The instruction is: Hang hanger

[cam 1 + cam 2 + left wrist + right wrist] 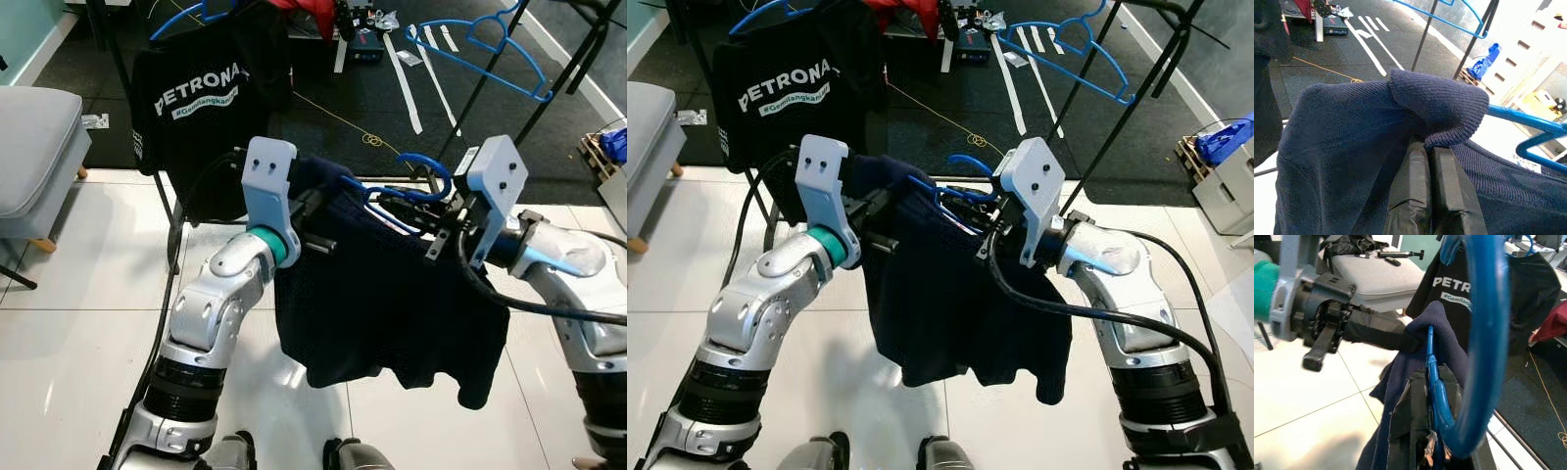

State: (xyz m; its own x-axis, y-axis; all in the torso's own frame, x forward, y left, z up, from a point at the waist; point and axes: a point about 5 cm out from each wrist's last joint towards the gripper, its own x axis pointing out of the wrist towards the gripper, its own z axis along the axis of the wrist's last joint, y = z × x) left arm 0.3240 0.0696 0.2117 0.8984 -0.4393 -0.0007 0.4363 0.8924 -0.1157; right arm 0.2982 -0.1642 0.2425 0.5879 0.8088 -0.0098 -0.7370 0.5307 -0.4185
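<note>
Left eye view – risk: the navy sweater (392, 304) sags low between both arms on the blue hanger (416, 186); if either gripper slackens, I judge the shoulder slides off the hanger arm and the garment drops to the white tile floor (69, 343).
Left eye view – rack: the black clothes rack (147, 127) stands ahead with a black Petronas T-shirt (201, 108) already on it; the hook could snag that shirt on the way to the rail.
Right eye view – right gripper (994, 220): at the hanger's neck, just under the hook; its fingers are hidden by cloth and mount.
Left wrist view – left gripper (1431, 193): fingers pressed together, pinching the sweater's knitted edge where it folds over the hanger's end.
Left wrist view – risk: the hold looks to be on cloth alone, so a pull may stretch the knit rather than move the hanger.
Right wrist view – right gripper (1425, 431): fingers closed around the hanger's blue stem, with the hook curving up in front of the camera.
Right wrist view – risk: the hanger may twist in this narrow clamp and miss the rail.
</note>
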